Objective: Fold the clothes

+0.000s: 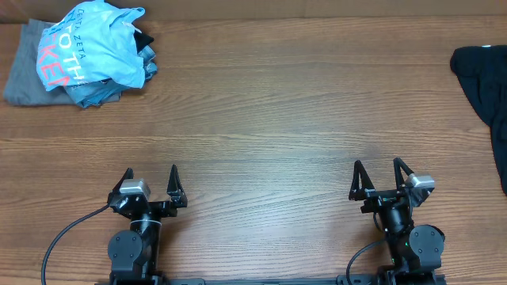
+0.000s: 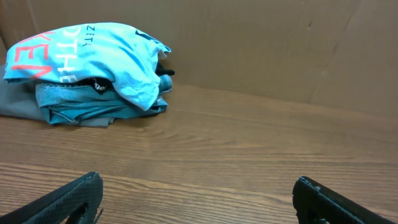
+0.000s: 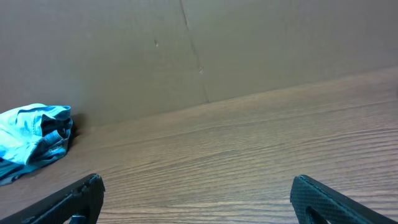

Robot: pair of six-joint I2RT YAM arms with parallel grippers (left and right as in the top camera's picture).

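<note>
The clothes (image 1: pixel 83 59) lay in a crumpled pile at the far left corner of the table (image 1: pixel 269 119). The light blue T-shirt (image 1: pixel 95 43) sat on top, its red-and-white lettering facing up. A grey garment (image 1: pixel 20 75) was spread flat beneath the pile on its left side. A small dark item showed at the pile's right edge. A separate black garment (image 1: pixel 487 87) lay at the far right edge of the table, partly out of view.

The left gripper (image 1: pixel 151 170) stood with its jaws spread wide. It held nothing and touched nothing. The right gripper (image 1: pixel 378 162) stood the same way, jaws fully apart and empty.

Both arms sat folded low at the near edge of the table, fingers pointing toward the far side. A black cable (image 1: pixel 71 226) ran from the left gripper toward the near left.

The pile was well apart from both grippers, far and to the left of the left gripper. In the left wrist view it sat left of centre, against a brown cardboard wall (image 2: pixel 280 43).
</note>
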